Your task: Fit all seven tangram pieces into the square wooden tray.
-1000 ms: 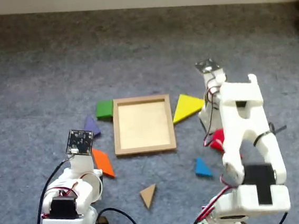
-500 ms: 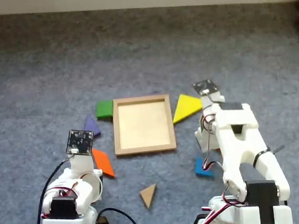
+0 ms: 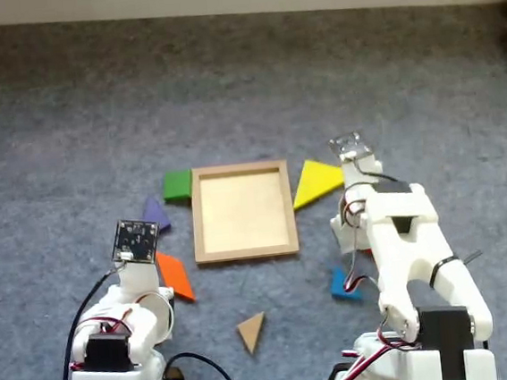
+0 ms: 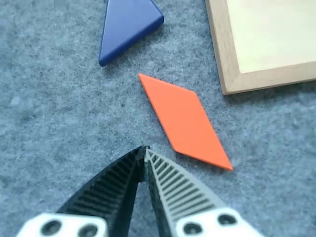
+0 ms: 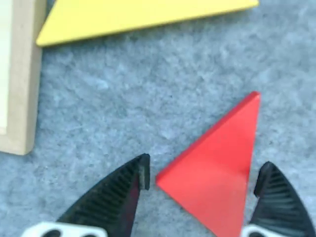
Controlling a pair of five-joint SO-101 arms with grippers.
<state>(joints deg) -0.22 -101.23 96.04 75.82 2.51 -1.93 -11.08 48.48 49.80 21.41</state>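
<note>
The square wooden tray (image 3: 238, 167) lies in the middle with nothing in it. A yellow triangle (image 3: 317, 182) rests by its right side, a green square (image 3: 177, 184) at its far left corner. My right gripper (image 5: 205, 173) is open low over the carpet, and its jaws straddle a red triangle (image 5: 217, 163) without touching it. Near the tray's front left corner (image 4: 232, 69), my left gripper (image 4: 144, 149) is shut and holds nothing. Its tip sits just short of the orange parallelogram (image 4: 185, 121), with a dark blue triangle (image 4: 128, 24) beyond.
A light blue triangle (image 3: 342, 285) lies beside the right arm (image 3: 401, 230), and a tan triangle (image 3: 251, 331) sits in front of the tray between the two arm bases. Open grey carpet stretches beyond the tray.
The right arm has drawn back toward its base and come down over the red triangle, which it now covers in the high view. The left arm has kept still.
</note>
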